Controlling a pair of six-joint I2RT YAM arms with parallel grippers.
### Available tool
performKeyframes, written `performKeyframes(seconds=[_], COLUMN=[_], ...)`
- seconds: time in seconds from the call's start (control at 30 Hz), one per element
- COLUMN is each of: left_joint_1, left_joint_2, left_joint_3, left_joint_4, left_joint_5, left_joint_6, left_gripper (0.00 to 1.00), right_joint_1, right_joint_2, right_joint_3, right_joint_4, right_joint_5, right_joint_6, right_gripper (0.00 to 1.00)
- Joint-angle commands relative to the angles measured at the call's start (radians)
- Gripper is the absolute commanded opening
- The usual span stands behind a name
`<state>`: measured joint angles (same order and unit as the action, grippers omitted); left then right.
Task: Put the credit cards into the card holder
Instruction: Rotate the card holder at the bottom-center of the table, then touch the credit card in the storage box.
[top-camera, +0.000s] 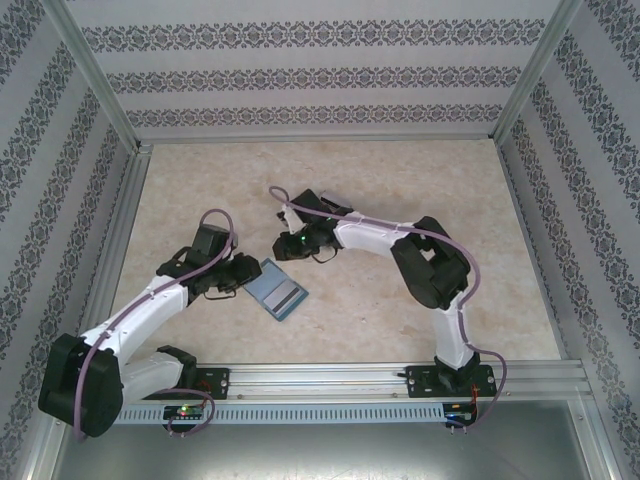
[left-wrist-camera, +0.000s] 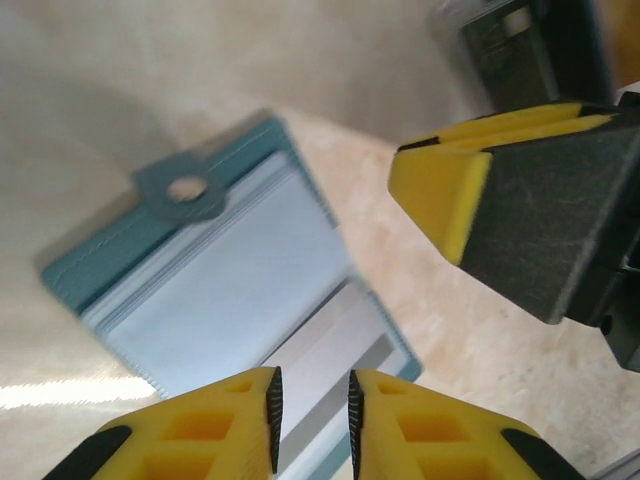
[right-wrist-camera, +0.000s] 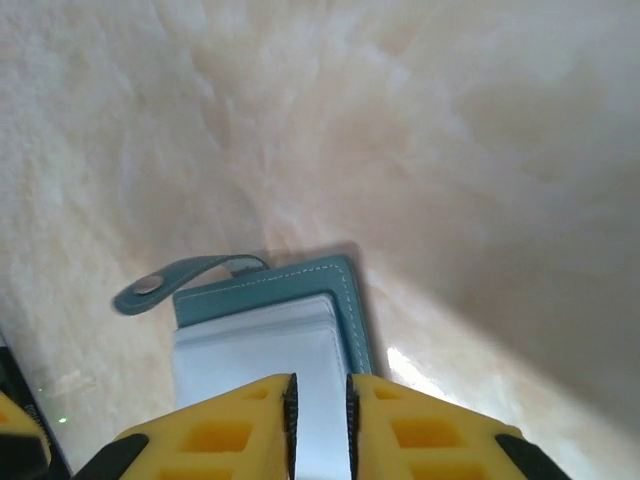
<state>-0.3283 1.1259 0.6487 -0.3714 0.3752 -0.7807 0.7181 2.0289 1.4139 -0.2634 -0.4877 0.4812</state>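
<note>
The left gripper (left-wrist-camera: 310, 425), jaws a narrow slit apart and holding nothing, hovers at the left edge of the teal-blue folding card holder (top-camera: 281, 290). It lies open on the beige marbled bench (top-camera: 420, 180), a grey-white plastic card (left-wrist-camera: 335, 345) in its pale page. The right gripper (right-wrist-camera: 320, 425), likewise barely parted and empty, hangs over its far end.

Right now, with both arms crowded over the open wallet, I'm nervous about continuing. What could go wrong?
The grey-white card looks fully inside the card holder, but a nudge may drag it back out. The left gripper and right gripper work close together over the holder and might collide.
</note>
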Motion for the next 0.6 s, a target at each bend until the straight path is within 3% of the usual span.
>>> performKeyframes(seconds=[0.0, 0.3, 0.57], left_joint_1=[-0.009, -0.011, -0.03], left_joint_2=[0.067, 0.318, 0.515], left_joint_3=[0.092, 0.319, 0.459], left_joint_4=[-0.036, 0.045, 0.095], left_joint_5=[-0.028, 0.038, 0.09], left_joint_6=[0.061, 0.087, 0.079], left_gripper=[0.27, 0.3, 0.34], right_joint_1=[-0.062, -0.269, -0.414], right_joint_2=[-0.132, -0.268, -0.222], right_joint_3=[0.009, -0.063, -0.042], right_joint_4=[-0.053, -0.064, -0.081], right_joint_5=[0.034, 0.044, 0.021], right_joint_6=[-0.066, -0.106, -0.133], right_gripper=[0.26, 0.32, 0.41])
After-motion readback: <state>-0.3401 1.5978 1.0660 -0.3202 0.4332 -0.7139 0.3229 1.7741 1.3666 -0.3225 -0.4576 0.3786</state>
